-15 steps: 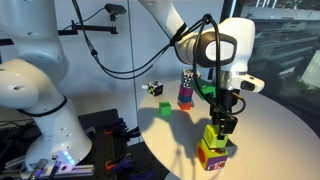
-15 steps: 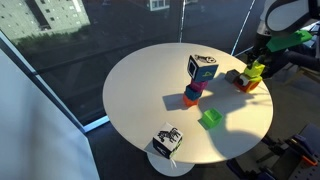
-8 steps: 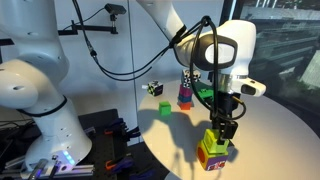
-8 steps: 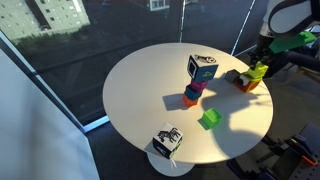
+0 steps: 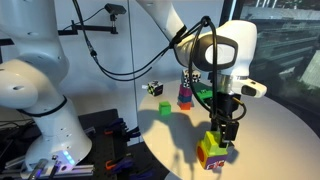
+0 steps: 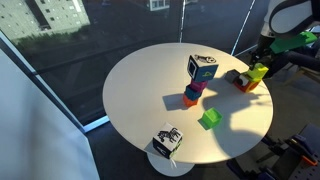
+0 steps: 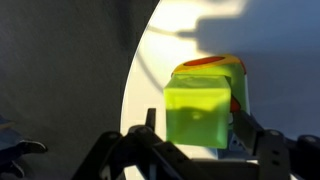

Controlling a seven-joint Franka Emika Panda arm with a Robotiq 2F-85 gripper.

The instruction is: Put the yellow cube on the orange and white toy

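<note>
The yellow cube (image 7: 198, 110) fills the middle of the wrist view and sits on top of the orange and white toy (image 7: 237, 88), whose orange edge shows behind it. My gripper (image 7: 195, 125) straddles the cube with its jaws open: a strip of table shows between the left finger and the cube, and a narrow gap on the right. In both exterior views the gripper (image 5: 222, 133) (image 6: 256, 68) hangs straight down over the cube (image 5: 217, 140) (image 6: 254, 72) on the toy (image 5: 209, 156) (image 6: 245, 85), near the round table's edge.
A green cube (image 5: 165, 108) (image 6: 210, 119) lies mid-table. A checkered block stack (image 5: 187, 85) (image 6: 200, 70) stands on coloured blocks nearby. A black-and-white cube (image 5: 153, 88) (image 6: 167, 140) sits at the table rim (image 6: 120, 120). Another robot arm (image 5: 35, 90) stands beside the table.
The jaws have parted from the yellow cube, which stays on the orange and white toy. The arm has moved slightly sideways and otherwise holds its place.
</note>
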